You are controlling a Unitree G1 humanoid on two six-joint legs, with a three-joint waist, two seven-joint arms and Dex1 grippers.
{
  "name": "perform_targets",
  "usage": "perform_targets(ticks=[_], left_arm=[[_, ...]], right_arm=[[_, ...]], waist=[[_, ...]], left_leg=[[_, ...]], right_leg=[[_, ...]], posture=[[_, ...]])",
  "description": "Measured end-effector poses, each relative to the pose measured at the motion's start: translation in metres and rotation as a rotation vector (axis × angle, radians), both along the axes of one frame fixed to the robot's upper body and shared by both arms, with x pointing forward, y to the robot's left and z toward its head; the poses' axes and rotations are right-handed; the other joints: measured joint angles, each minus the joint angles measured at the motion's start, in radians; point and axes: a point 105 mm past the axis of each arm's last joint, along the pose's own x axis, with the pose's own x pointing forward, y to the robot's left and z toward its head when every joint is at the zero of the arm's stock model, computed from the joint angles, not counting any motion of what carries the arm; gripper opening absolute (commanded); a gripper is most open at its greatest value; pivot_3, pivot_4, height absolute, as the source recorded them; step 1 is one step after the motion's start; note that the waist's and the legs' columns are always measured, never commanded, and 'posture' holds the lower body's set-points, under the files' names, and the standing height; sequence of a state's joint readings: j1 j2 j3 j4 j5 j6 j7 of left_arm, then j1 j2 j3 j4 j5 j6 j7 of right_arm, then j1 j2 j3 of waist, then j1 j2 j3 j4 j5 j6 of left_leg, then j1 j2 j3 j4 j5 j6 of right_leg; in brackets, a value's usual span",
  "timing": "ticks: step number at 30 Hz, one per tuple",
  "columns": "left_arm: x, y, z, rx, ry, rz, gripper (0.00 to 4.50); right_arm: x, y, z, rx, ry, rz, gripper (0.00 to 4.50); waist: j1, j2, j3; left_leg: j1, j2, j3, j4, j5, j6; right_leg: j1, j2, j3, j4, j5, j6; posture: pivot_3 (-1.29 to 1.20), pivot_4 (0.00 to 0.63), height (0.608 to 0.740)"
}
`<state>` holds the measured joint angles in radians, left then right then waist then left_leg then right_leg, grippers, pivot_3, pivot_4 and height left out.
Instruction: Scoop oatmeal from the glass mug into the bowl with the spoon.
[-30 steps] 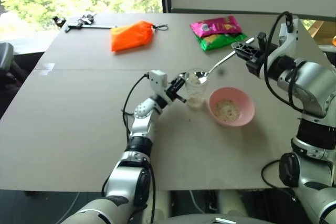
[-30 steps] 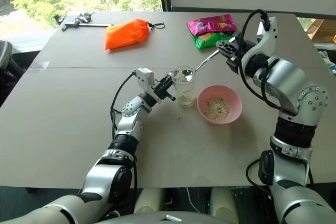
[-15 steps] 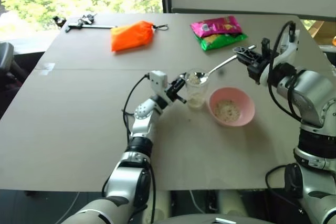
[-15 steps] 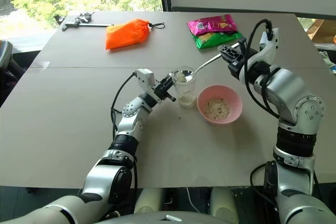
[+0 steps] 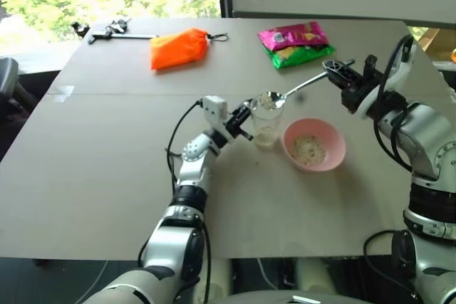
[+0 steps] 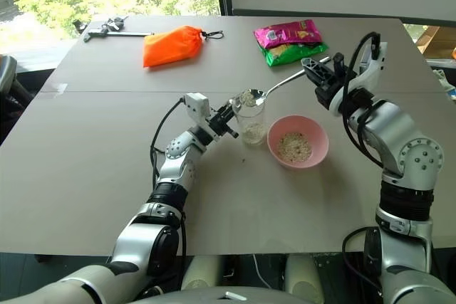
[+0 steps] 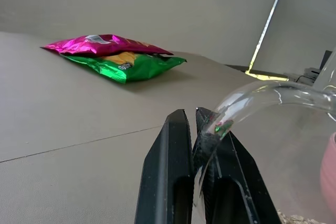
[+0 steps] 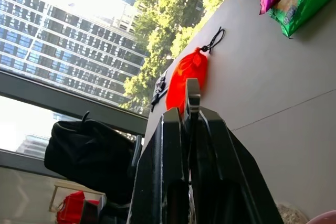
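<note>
Currently your right gripper (image 6: 318, 71) clamps the spoon (image 6: 274, 87), loaded above the glass mug (image 6: 250, 119); your left gripper (image 6: 229, 120) pinches its handle. Oatmeal (image 6: 293, 147) partly fills the bowl (image 6: 315, 153); more remains in the mug.

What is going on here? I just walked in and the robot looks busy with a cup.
The robot is spooning oatmeal from a glass mug into a pink bowl. Its left gripper is shut on the mug's handle, steadying it on the table. Its right gripper is shut on the handle of a spoon, whose loaded tip hangs just above the mug's rim. The bowl, beside the mug, already holds some oatmeal, and more remains in the mug.
</note>
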<state>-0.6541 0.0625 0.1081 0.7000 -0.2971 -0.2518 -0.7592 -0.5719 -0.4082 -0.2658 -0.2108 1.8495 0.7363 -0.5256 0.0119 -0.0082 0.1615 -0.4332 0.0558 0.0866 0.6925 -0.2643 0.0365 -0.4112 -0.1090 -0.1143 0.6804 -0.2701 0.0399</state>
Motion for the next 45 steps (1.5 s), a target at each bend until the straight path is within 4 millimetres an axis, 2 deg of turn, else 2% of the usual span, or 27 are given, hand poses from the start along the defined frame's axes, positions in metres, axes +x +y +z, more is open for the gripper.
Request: perform_targets(ticks=[12,17,21,24,26,32,37,40,41,43,44,45], left_arm=[[0.001,-0.001,0.0,-0.001,-0.001,0.0,0.09],[0.001,-0.001,0.001,-0.002,-0.004,0.0,0.09],[0.001,-0.001,0.0,0.0,-0.005,0.001,0.09],[0.001,0.001,0.0,0.004,-0.006,0.002,0.09],[0.002,0.003,0.001,0.008,-0.008,0.005,0.09],[0.003,0.011,0.001,0.015,-0.011,0.018,0.09],[0.003,0.011,0.001,0.015,-0.009,0.017,0.09],[0.003,0.009,0.001,0.013,-0.009,0.013,0.09],[0.003,0.009,0.001,0.013,-0.009,0.012,0.09],[0.003,0.008,0.001,0.012,-0.009,0.011,0.09],[0.003,0.008,0.001,0.011,-0.009,0.011,0.09],[0.003,0.008,0.001,0.011,-0.009,0.011,0.09]], right_arm=[[-0.002,0.002,0.007,0.018,-0.033,-0.005,0.0],[-0.014,0.001,0.017,0.032,-0.075,0.024,0.0],[-0.025,-0.02,0.017,0.032,-0.103,-0.017,0.0],[-0.032,-0.044,0.008,-0.002,-0.091,-0.086,0.0],[-0.035,-0.051,0.003,-0.01,-0.081,-0.107,0.0],[-0.046,-0.075,-0.029,-0.082,0.027,-0.175,0.0],[-0.044,-0.077,-0.033,-0.194,0.058,-0.175,0.0],[-0.039,-0.077,-0.035,-0.388,0.045,-0.181,0.0],[-0.038,-0.077,-0.034,-0.404,0.037,-0.186,0.0],[-0.034,-0.067,-0.018,-0.608,-0.064,-0.161,0.0],[-0.034,-0.066,-0.016,-0.622,-0.075,-0.157,0.0],[-0.035,-0.058,-0.008,-0.708,-0.14,-0.139,0.0]], waist=[[0.001,0.0,0.0],[0.002,0.0,0.0],[0.003,-0.001,0.0],[0.003,-0.001,0.0],[0.001,0.0,0.0],[-0.001,0.0,0.0],[0.0,0.0,0.0],[0.002,0.0,0.0],[0.002,0.0,0.0],[0.001,0.001,0.001],[0.002,0.001,0.001],[0.002,0.001,0.001]], left_leg=[[0.0,0.0,0.0,0.0,0.0,0.0],[0.0,0.0,0.0,0.0,0.0,0.0],[0.0,0.0,0.0,0.0,0.0,0.0],[0.0,0.0,0.0,0.0,0.0,0.0],[0.001,0.0,0.0,0.0,0.0,0.0],[0.001,0.0,0.001,0.0,0.0,0.0],[0.002,0.0,0.001,0.0,0.0,0.0],[0.001,0.0,0.001,0.0,0.0,0.0],[0.001,0.0,0.001,0.0,0.0,0.0],[0.001,0.0,0.002,0.0,0.0,0.0],[0.001,0.0,0.001,0.0,0.0,0.0],[0.001,0.001,0.001,0.0,0.0,0.0]], right_leg=[[0.0,0.0,0.0,0.0,0.0,0.0],[0.0,0.0,0.0,0.0,0.0,0.0],[0.0,0.0,0.0,-0.001,0.0,0.0],[0.0,0.0,0.0,0.0,0.0,0.0],[0.0,0.0,0.0,0.0,0.0,0.0],[0.0,0.0,0.002,0.0,0.0,0.0],[0.0,0.001,0.002,0.0,0.0,0.0],[0.0,0.001,0.002,0.0,0.0,0.0],[0.0,0.001,0.002,0.0,0.0,0.0],[0.0,0.001,0.003,0.0,0.0,0.001],[0.0,0.001,0.003,0.0,0.0,0.001],[0.0,0.001,0.002,-0.001,0.0,0.001]], posture=[[0.0,0.15,0.696],[0.0,0.15,0.696],[0.0,0.15,0.696],[0.0,0.15,0.696],[0.0,0.15,0.696],[0.0,0.15,0.696],[0.0,0.15,0.696],[0.0,0.15,0.696],[0.0,0.15,0.696],[0.0,0.15,0.696],[0.0,0.15,0.696],[0.0,0.15,0.696]])
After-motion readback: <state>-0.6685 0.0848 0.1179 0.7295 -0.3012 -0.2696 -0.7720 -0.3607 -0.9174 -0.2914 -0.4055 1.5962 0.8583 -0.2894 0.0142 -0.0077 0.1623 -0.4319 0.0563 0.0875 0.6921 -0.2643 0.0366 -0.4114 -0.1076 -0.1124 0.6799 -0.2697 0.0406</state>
